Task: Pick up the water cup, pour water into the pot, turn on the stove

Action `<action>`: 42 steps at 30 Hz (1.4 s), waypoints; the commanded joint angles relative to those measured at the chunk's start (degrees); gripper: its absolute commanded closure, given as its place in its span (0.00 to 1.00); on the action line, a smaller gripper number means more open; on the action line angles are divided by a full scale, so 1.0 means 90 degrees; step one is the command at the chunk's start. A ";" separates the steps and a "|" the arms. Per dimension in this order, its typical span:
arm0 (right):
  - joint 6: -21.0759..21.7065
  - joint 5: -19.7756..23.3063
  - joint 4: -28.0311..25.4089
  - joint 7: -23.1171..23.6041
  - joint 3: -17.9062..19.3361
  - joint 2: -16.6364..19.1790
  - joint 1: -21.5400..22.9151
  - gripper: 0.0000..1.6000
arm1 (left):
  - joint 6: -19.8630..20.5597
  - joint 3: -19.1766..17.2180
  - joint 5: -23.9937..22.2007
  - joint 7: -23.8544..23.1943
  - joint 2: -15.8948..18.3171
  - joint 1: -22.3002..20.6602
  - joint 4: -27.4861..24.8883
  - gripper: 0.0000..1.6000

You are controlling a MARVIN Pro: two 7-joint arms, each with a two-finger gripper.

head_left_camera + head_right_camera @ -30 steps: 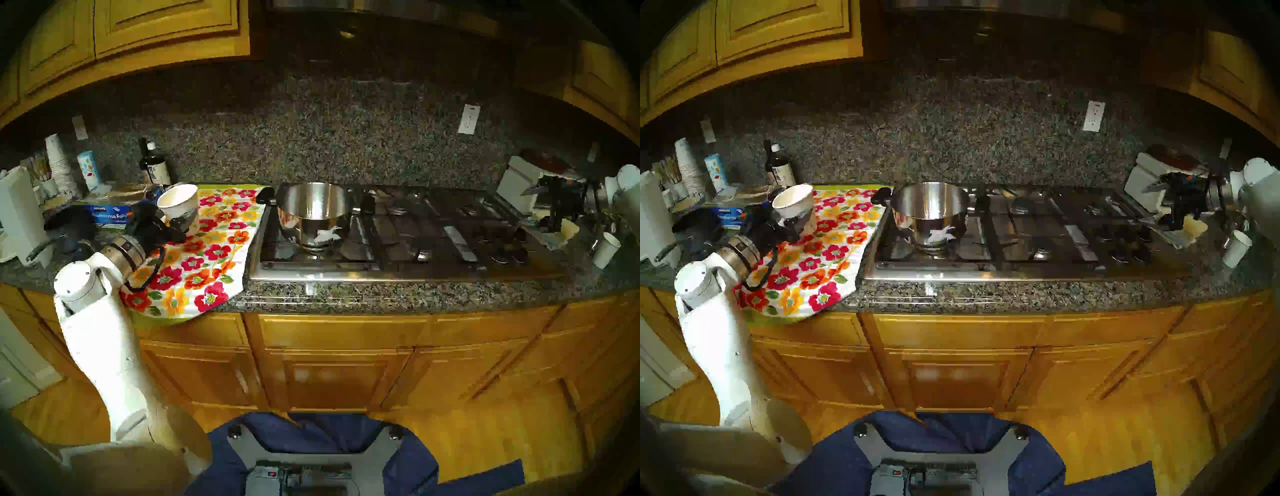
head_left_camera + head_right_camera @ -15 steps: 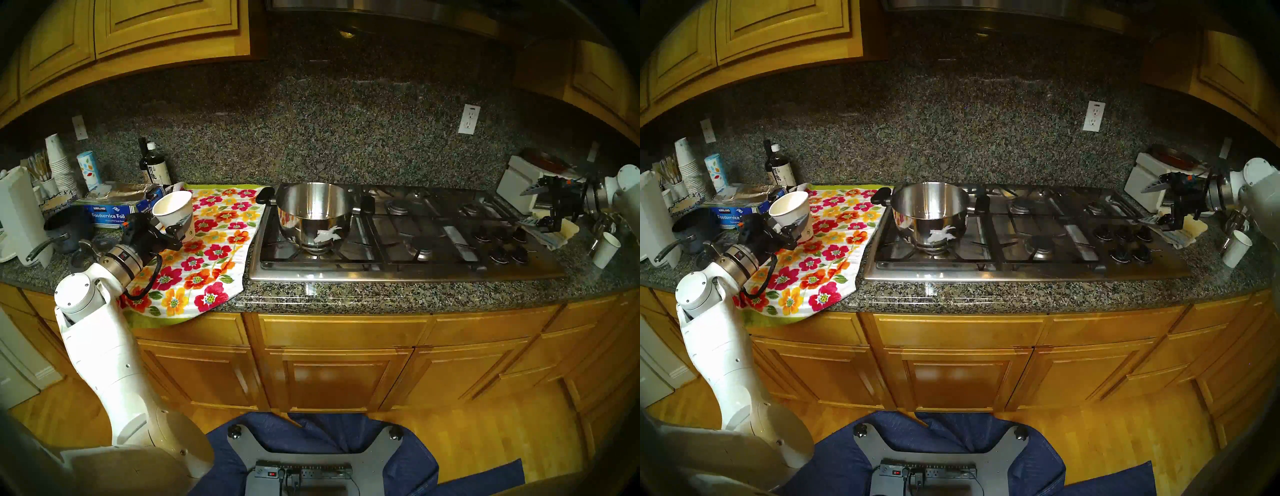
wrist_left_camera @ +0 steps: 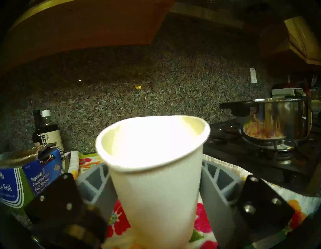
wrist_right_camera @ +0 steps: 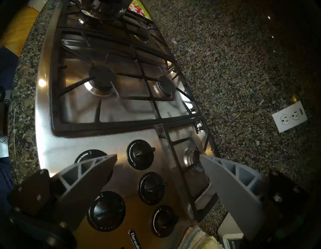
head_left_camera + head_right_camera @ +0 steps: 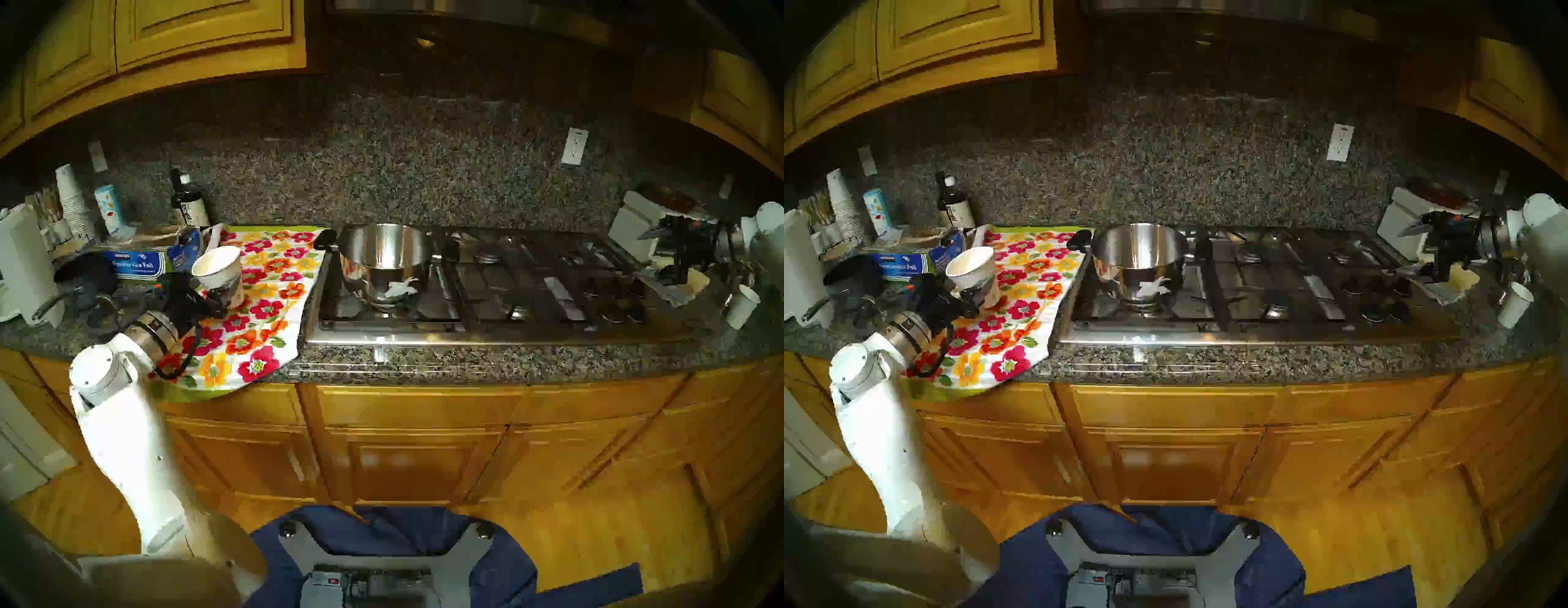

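The white paper water cup (image 5: 217, 268) stands upright over the floral towel (image 5: 254, 335), left of the stove. My left gripper (image 5: 220, 291) is shut on its lower half. In the left wrist view the grey fingers (image 3: 93, 184) press both sides of the cup (image 3: 156, 182); whether its base touches the towel is hidden. The steel pot (image 5: 386, 250) sits on the stove's (image 5: 488, 335) left front burner, also at the right in the left wrist view (image 3: 284, 118). My right gripper (image 4: 158, 156) hangs open above the black knobs (image 4: 140, 154) at the stove's right end.
A blue foil box (image 5: 135, 263), dark bottles (image 5: 189, 204), a cup stack (image 5: 72, 199) and a dark saucepan (image 5: 80, 276) crowd the counter left of the towel. A small white cup (image 5: 741, 306) and a white box (image 5: 634, 218) stand right of the stove.
The left gripper and the cup have come down and a little toward the counter's front over the towel. The right arm has stayed where it was.
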 commanded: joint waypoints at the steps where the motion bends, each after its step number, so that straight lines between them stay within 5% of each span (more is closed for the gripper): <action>1: 0.0012 0.0036 -0.0002 0.0062 0.0081 0.0014 0.0221 0.00 | -0.0103 -0.0042 -0.0083 0.0019 -0.0006 -0.0053 -0.0131 0.32; 24: 0.0011 0.0036 -0.0001 0.0059 0.0080 0.0013 0.0220 0.00 | -0.0455 -0.0112 -0.0008 -0.0005 0.0136 -0.0081 0.0262 0.27; 27: 0.0011 0.0036 -0.0002 0.0060 0.0080 0.0013 0.0220 0.00 | -0.0486 -0.0087 0.0002 -0.0012 0.0133 -0.0057 0.0257 0.16; 29: 0.0012 0.0036 -0.0003 0.0060 0.0080 0.0014 0.0220 0.00 | -0.0488 -0.0079 -0.0003 -0.0020 0.0133 -0.0049 0.0257 0.00; 42: 0.0010 0.0035 -0.0001 0.0057 0.0080 0.0013 0.0219 0.00 | -0.0423 -0.0066 0.0018 -0.0005 0.0109 0.0014 0.0100 0.00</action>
